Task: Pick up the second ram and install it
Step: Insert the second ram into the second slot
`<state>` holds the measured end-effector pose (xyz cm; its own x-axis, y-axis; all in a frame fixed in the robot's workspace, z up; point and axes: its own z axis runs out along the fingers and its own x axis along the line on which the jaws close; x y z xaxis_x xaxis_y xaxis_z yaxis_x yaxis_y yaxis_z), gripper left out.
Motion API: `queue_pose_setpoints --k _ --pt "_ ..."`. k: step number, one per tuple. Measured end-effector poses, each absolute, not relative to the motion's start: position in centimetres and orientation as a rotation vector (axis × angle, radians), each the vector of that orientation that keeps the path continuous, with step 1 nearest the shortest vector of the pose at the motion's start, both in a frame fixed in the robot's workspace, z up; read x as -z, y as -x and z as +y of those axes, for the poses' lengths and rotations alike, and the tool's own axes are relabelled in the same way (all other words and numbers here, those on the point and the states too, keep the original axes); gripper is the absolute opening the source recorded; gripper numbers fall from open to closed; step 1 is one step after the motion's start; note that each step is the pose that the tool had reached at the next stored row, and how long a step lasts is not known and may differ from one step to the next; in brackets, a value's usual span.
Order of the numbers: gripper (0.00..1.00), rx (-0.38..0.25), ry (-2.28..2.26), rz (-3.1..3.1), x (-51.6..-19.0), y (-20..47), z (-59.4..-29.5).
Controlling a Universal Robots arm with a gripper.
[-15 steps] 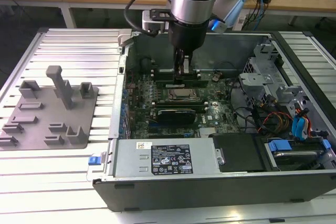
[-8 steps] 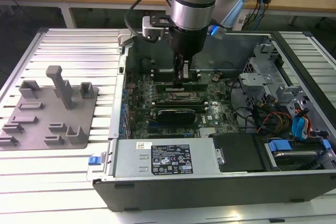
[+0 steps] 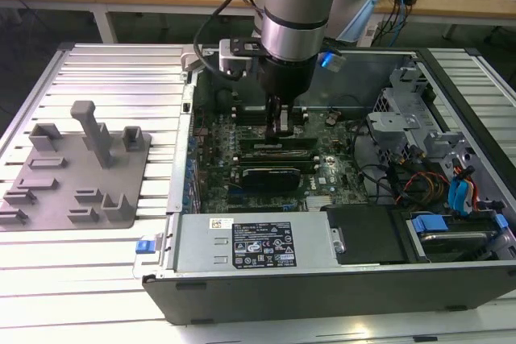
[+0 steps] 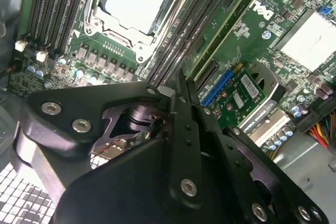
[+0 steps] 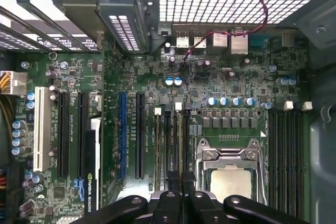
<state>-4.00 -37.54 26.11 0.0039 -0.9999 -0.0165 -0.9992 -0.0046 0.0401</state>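
In the exterior view, the gripper (image 3: 282, 125) stood low over the motherboard (image 3: 339, 155). In the second wrist view, it looked clamped on the ram (image 4: 220, 30), which stood in its slot. In the first wrist view, we judged that any tilt of the ram (image 5: 181, 145) could jam it or miss the latch (image 5: 178, 106).

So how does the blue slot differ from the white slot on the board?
Colour: the blue slot is blue, the white slot is white. Length: the blue slot runs about as long as the white slot. Place: the blue slot lies nearer the socket; the white slot sits farther out, beside some capacitors. Both are empty and lie parallel.
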Motion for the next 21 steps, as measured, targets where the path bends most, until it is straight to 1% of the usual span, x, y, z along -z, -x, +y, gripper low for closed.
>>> queue_pose_setpoints --k 10,21 --pt "0.09 0.063 -2.208 -2.211 -24.8 3.8 -37.5" --pt "0.09 0.063 -2.202 -2.217 -24.2 3.8 -37.5"
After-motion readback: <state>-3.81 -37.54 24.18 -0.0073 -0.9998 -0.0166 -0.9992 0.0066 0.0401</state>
